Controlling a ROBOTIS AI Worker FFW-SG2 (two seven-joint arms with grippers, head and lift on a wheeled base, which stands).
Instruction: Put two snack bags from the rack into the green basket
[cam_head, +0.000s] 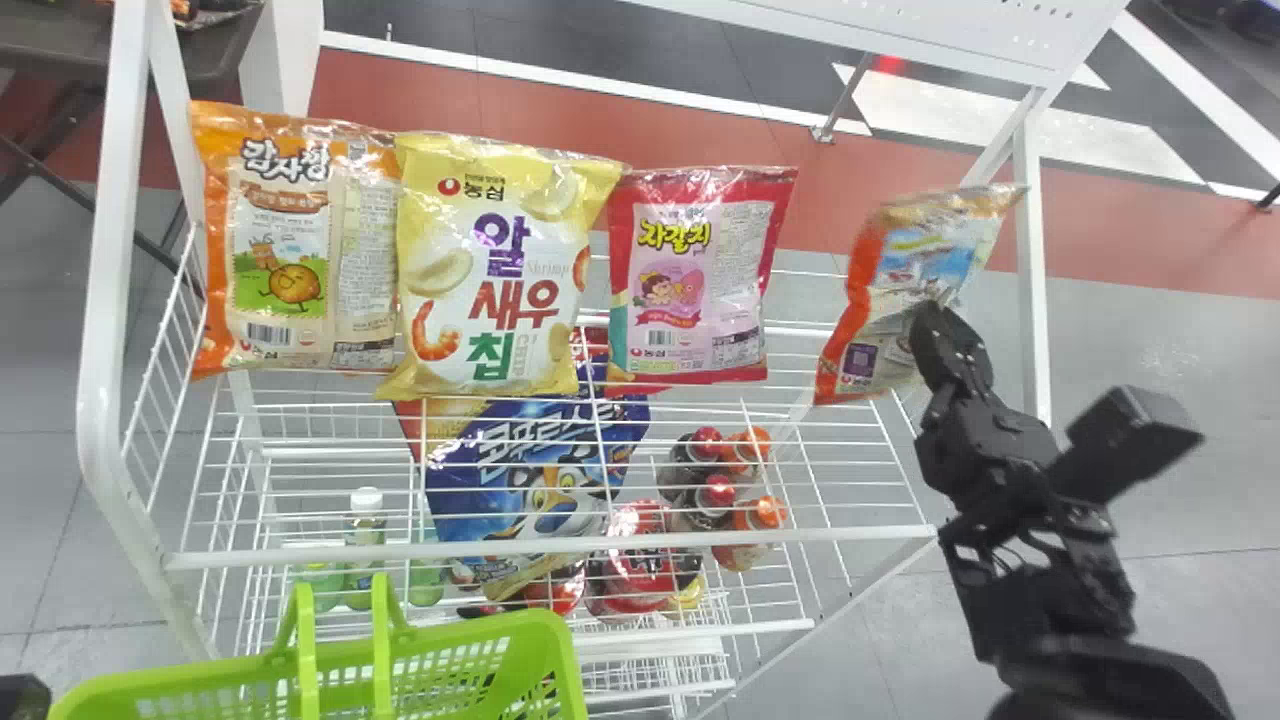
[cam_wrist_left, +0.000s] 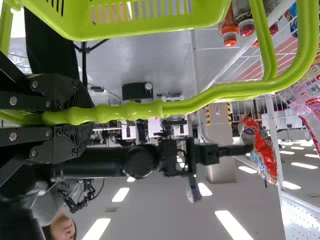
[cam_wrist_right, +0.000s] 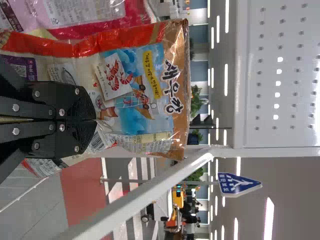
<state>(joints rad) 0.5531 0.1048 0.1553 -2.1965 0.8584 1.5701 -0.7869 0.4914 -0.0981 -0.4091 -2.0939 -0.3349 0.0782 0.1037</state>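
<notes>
At the rack's right end, my right gripper (cam_head: 932, 318) is closed on an orange and blue snack bag (cam_head: 915, 260), tilted near the right post. In the right wrist view, the right gripper (cam_wrist_right: 95, 120) pinches the face of the orange snack bag (cam_wrist_right: 135, 95). An orange bag (cam_head: 285, 240), a yellow bag (cam_head: 500, 270) and a pink bag (cam_head: 695, 270) stand upright in a row on the top shelf. At the bottom left is the green basket (cam_head: 480, 640). My left gripper (cam_wrist_left: 85, 112) is shut on its handle (cam_wrist_left: 130, 111) in the left wrist view.
The white wire rack (cam_head: 560, 550) has posts at both sides and a front rail. On lower shelves lie a blue bag (cam_head: 530, 470) and several bottles (cam_head: 715, 495). A perforated white panel (cam_wrist_right: 280, 75) rises beyond the held bag.
</notes>
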